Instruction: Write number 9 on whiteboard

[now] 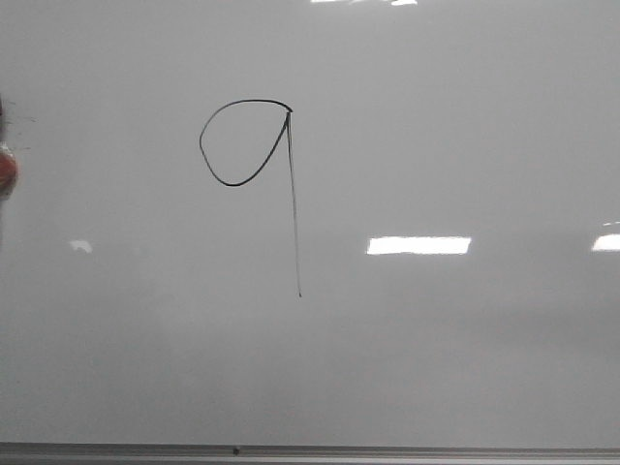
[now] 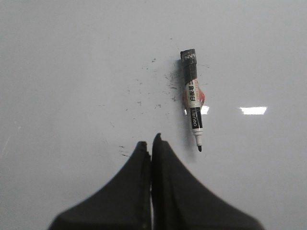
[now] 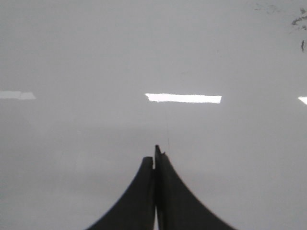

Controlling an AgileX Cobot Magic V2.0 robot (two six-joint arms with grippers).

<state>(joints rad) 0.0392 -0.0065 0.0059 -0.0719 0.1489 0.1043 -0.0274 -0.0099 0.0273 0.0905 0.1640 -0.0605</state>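
The number 9 (image 1: 289, 194) is drawn in thin black line on the whiteboard (image 1: 436, 358): a rounded loop at the upper left and a long straight tail running down. No gripper shows in the front view. In the left wrist view my left gripper (image 2: 149, 140) is shut and empty. An uncapped black marker (image 2: 192, 101) lies flat on the board (image 2: 62, 72) just beyond it, tip toward the fingers, not touching them. In the right wrist view my right gripper (image 3: 154, 154) is shut and empty above the board (image 3: 72, 57). A faint thin line (image 3: 167, 129) shows just beyond its fingertips.
A grey metal edge strip (image 1: 310, 452) runs along the board's near edge. Small dark smudges (image 2: 148, 91) dot the board beside the marker. More smudges (image 3: 300, 21) sit at one corner of the right wrist view. A reddish blurred object (image 1: 6, 170) shows at the far left edge.
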